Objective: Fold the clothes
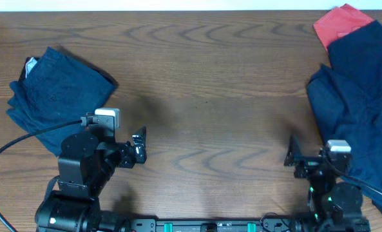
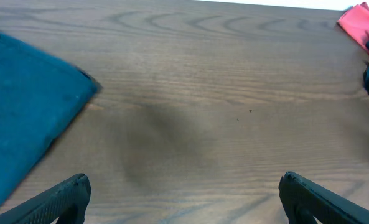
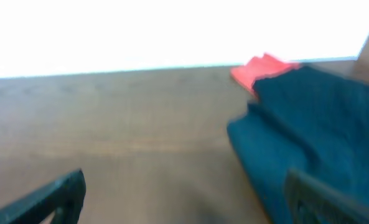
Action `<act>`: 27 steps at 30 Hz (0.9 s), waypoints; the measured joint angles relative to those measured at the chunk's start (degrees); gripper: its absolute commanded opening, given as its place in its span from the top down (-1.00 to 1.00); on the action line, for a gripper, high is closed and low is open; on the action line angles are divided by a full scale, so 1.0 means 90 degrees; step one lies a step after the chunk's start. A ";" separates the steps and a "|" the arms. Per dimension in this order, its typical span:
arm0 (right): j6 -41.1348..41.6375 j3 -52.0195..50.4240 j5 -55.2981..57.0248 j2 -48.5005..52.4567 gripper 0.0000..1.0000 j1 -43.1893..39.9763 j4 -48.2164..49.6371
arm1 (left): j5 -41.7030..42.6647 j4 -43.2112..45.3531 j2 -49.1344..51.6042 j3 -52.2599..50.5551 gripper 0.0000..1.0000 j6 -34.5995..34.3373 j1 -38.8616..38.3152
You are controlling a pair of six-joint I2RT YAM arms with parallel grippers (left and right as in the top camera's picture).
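A: Tools first?
B: Left tool (image 1: 139, 147) is spread wide with nothing in it, over bare wood about midway between the near and far edges, left of middle. Right tool (image 1: 292, 156) is also spread and empty, about midway between the near and far edges, just beside the heap.
A: Clothes where?
B: Neat stack of dark navy-blue fabric garments (image 1: 55, 90) at the left edge, looks folded, white label showing. Rumpled heap of dark navy-blue fabric garments (image 1: 355, 109) along the right edge, running down to the near-right corner. Flat red cloth garment (image 1: 342, 22) at the far-right corner, its near side tucked under the heap. Middle of the brown wood-grain bench (image 1: 210, 77) is bare.
A: Step in hand?
B: My guess is fetching a piece off the right heap. Nothing is gripped yet.
A: How to do it well?
B: Right tool goes for the heap's top layer at its left border and pinches one layer only, not a bunch. Drag it toward the middle so both tools can reach. Left tool takes the opposite corner, and the garment gets pulled flat before any fold. Risk is that layers cling and two garments come up together, so lift low and check. Right wrist view is blurred, so trust the overhead.
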 measured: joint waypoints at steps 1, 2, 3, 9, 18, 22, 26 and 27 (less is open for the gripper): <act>-0.0143 -0.0270 0.0000 -0.0002 -0.99 0.0000 0.0602 | 0.0000 -0.0005 0.0005 -0.0002 -0.96 0.0000 0.0000; -0.0265 -0.0554 -0.0002 -0.0005 -0.99 0.0000 0.1200 | 0.0000 -0.0005 0.0005 -0.0002 -0.96 0.0000 0.0000; -0.0359 -0.0799 0.0000 -0.0015 -0.99 0.0000 0.1659 | 0.0000 -0.0007 0.0002 -0.0005 -0.96 0.0000 0.0000; -0.0636 -0.1411 -0.0075 0.0080 -0.98 0.0002 0.1996 | 0.0000 -0.0007 0.0005 -0.0007 -0.96 0.0000 0.0000; -0.0733 -0.1411 -0.0080 0.0080 -0.99 0.0000 0.1984 | 0.0000 -0.0005 0.0005 -0.0007 -0.96 0.0000 0.0000; -0.0733 -0.1411 -0.0083 0.0080 -0.99 0.0000 0.1984 | 0.0000 -0.0007 0.0005 -0.0007 -0.96 0.0000 0.0000; -0.0733 -0.1411 -0.0083 0.0080 -0.98 0.0000 0.1984 | 0.0000 -0.0005 0.0005 -0.0007 -0.96 0.0000 0.0000; -0.0733 -0.1411 -0.0083 0.0080 -0.98 0.0000 0.1984 | 0.0000 -0.0007 0.0005 -0.0007 -0.96 0.0000 0.0000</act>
